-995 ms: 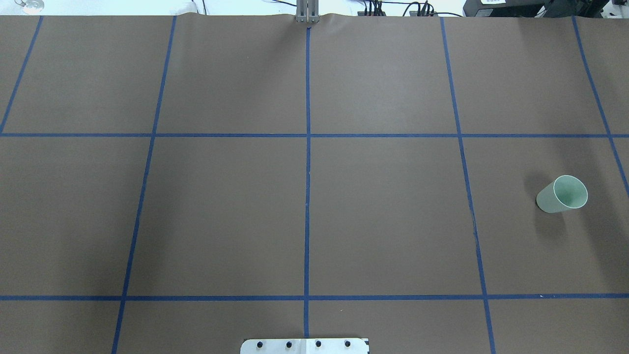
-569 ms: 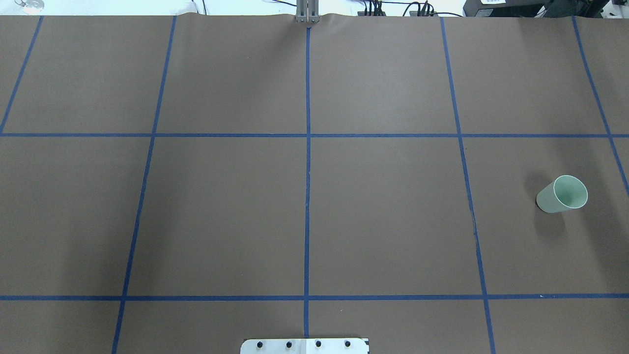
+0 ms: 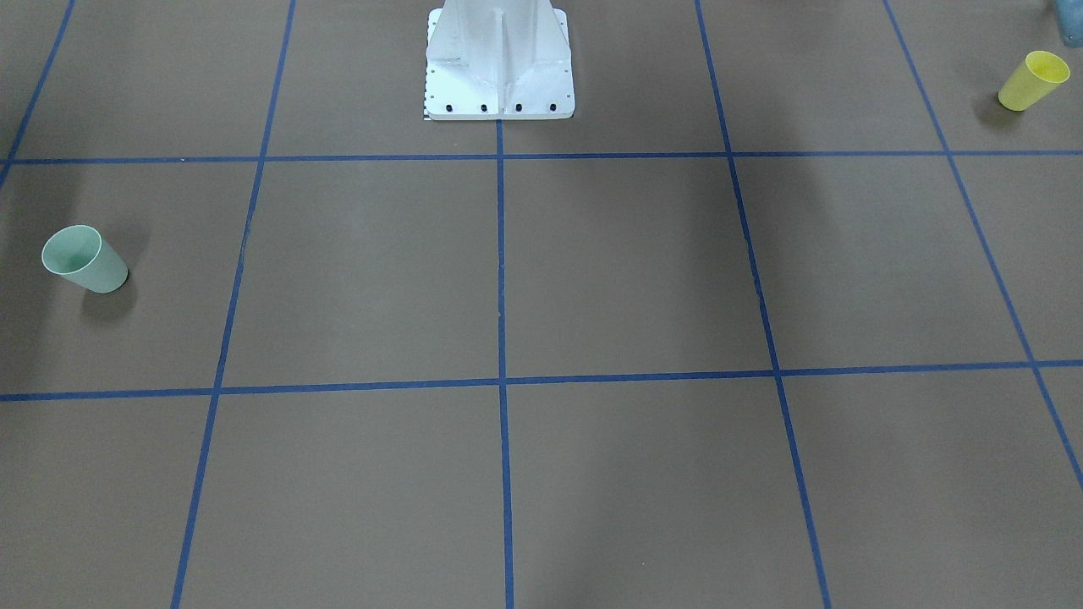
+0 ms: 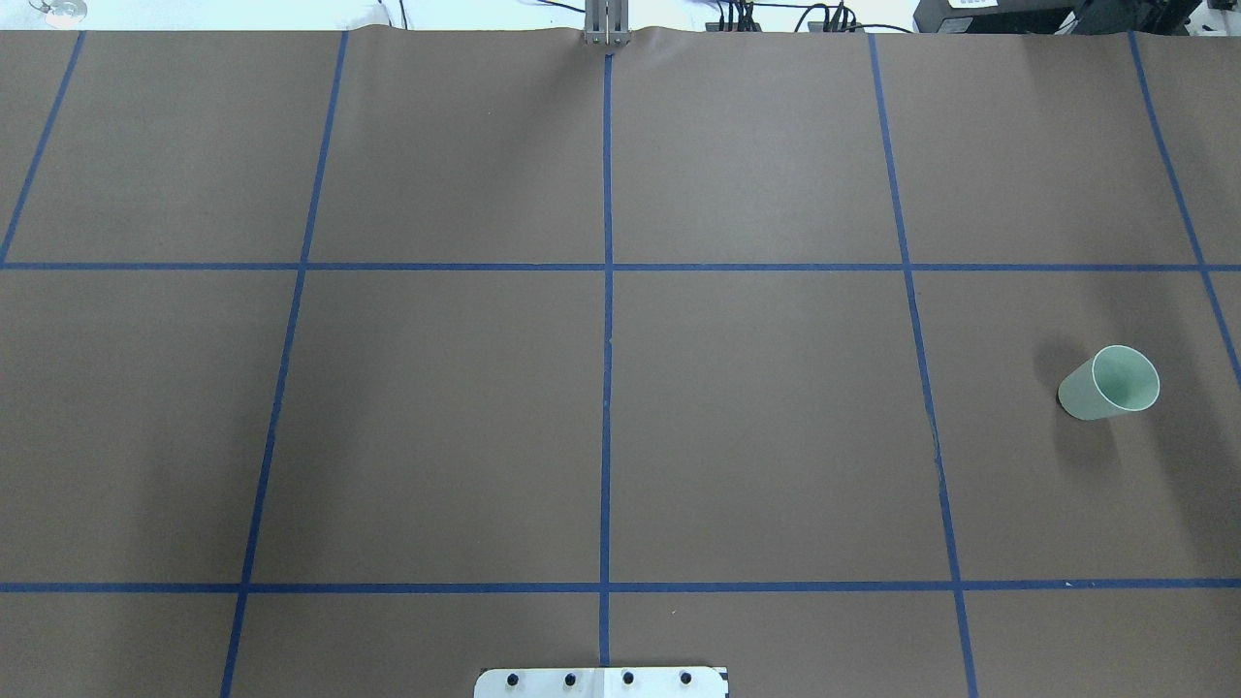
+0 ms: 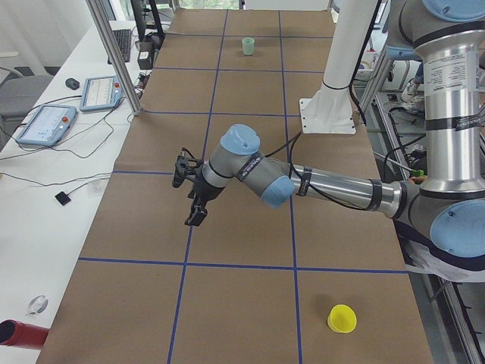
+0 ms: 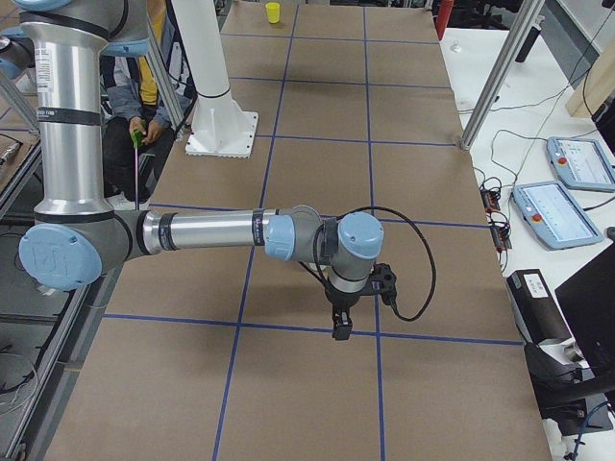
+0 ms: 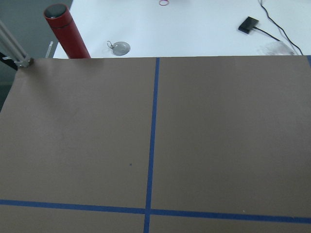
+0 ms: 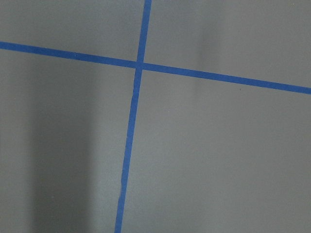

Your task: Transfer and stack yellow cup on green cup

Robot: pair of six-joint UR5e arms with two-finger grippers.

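The yellow cup point(image 3: 1032, 80) stands upright near the table's corner on my left side; it also shows in the exterior left view point(image 5: 342, 319) and far off in the exterior right view point(image 6: 273, 12). The green cup point(image 4: 1108, 383) stands upright on my right side, and shows in the front-facing view point(image 3: 85, 260) and the exterior left view point(image 5: 248, 45). My left gripper point(image 5: 195, 216) hangs over the table's left part, far from both cups. My right gripper point(image 6: 341, 327) hangs over the table's right part, nearer the green cup. Neither holds a cup; I cannot tell whether they are open or shut.
The white robot base point(image 3: 499, 63) stands at the table's near middle edge. A red bottle point(image 7: 65, 31) and cables lie on the white side table past the brown mat. Control tablets point(image 5: 45, 121) lie beside the table. A person point(image 6: 144, 106) sits behind the base.
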